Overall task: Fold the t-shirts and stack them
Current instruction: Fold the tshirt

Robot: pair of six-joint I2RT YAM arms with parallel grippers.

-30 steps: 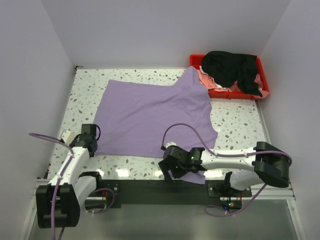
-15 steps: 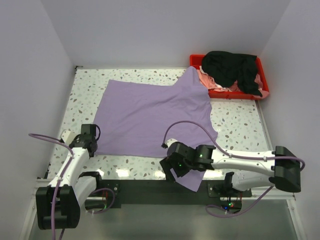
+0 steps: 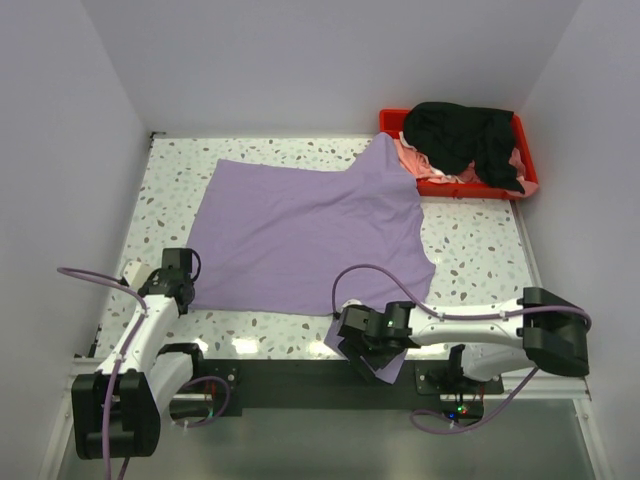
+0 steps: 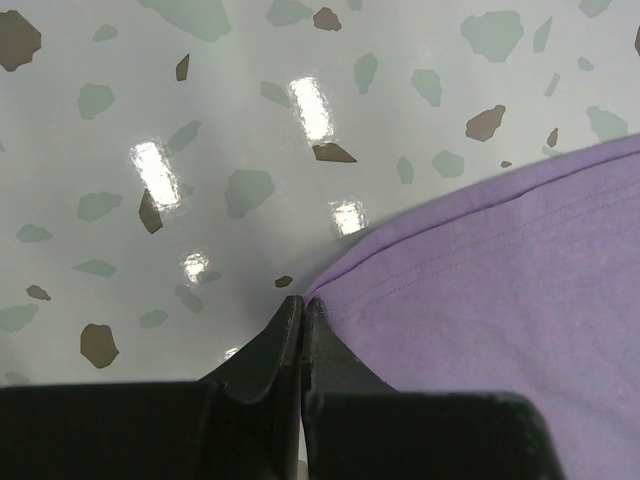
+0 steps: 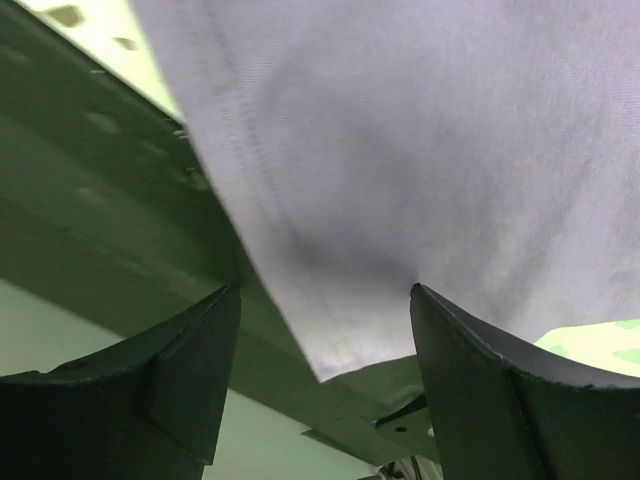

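Note:
The lavender t-shirt (image 3: 300,230) lies spread flat on the speckled table, and its near right corner hangs over the front edge. My left gripper (image 3: 178,290) rests on the table at the shirt's near left corner. Its jaws (image 4: 301,305) are shut, with the hem (image 4: 500,300) lying against the right finger; I cannot tell whether any cloth is pinched. My right gripper (image 3: 362,350) is at the hanging corner, open (image 5: 325,290), with the cloth (image 5: 400,150) between its fingers. The black t-shirt (image 3: 460,135) lies crumpled on top of the pink one (image 3: 415,160) at the back right.
A red tray (image 3: 470,190) at the back right corner holds the black and pink shirts, and the lavender shirt's sleeve reaches up against it. A dark mounting rail (image 3: 290,385) runs along the table's front edge below the right gripper. White walls enclose the table.
My right gripper has moved down and slightly right along the front edge to the hanging corner of the lavender shirt, and its jaws have narrowed a little. The left arm has not moved.

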